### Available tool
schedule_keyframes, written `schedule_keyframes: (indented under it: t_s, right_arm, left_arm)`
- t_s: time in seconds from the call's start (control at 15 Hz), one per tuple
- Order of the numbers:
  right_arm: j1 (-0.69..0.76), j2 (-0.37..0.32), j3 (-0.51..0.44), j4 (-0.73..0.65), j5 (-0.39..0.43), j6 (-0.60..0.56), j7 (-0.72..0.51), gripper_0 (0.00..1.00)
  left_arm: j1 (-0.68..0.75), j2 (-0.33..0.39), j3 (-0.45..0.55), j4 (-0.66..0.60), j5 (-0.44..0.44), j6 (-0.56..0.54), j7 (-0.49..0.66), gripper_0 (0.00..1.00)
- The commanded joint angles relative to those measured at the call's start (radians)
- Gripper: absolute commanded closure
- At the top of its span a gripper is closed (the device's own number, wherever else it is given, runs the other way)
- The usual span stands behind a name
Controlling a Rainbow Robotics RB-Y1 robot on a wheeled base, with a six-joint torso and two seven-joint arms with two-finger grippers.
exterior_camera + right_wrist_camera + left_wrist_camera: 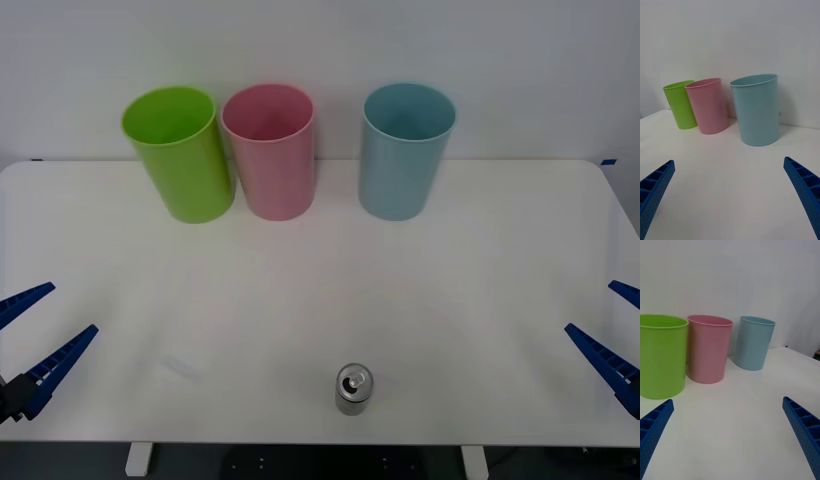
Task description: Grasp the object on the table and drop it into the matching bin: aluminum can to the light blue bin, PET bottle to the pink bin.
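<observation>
at the lower left of the front frame the left pincer (35,340) hangs with its blue ribbed fingers spread, nothing between them. along the upper part stand a lime green bin (180,152), the pink bin (269,150) touching it, then the light blue bin (405,149) set apart. the aluminum can (353,389), small, silver-grey, upright with pull-tab top showing, sits low centre on the white surface (480,300). at the lower right the right pincer (618,335) is likewise spread.

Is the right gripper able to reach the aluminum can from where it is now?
Probably yes. The open right gripper waits at the table edge, and only bare tabletop lies between it and the upright aluminum can; the bins stand far behind.
</observation>
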Motion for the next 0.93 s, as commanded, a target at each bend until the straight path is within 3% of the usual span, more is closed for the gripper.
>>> schedule_keyframes:
  t_s: [0.07,0.27,0.93]
  right_arm:
    - [0.000,0.000,0.000,0.000,0.000,0.000,0.000,0.00]
    - [0.016,0.033,0.017,0.011,-0.018,-0.005,-0.002,0.00]
    - [0.067,-0.060,0.089,0.009,-0.027,-0.088,0.026,0.00]
  left_arm:
    - [0.000,0.000,0.000,0.000,0.000,0.000,0.000,0.00]
    - [0.000,0.000,0.000,0.000,0.000,0.000,0.000,0.00]
    - [0.000,0.000,0.000,0.000,0.000,0.000,0.000,0.00]
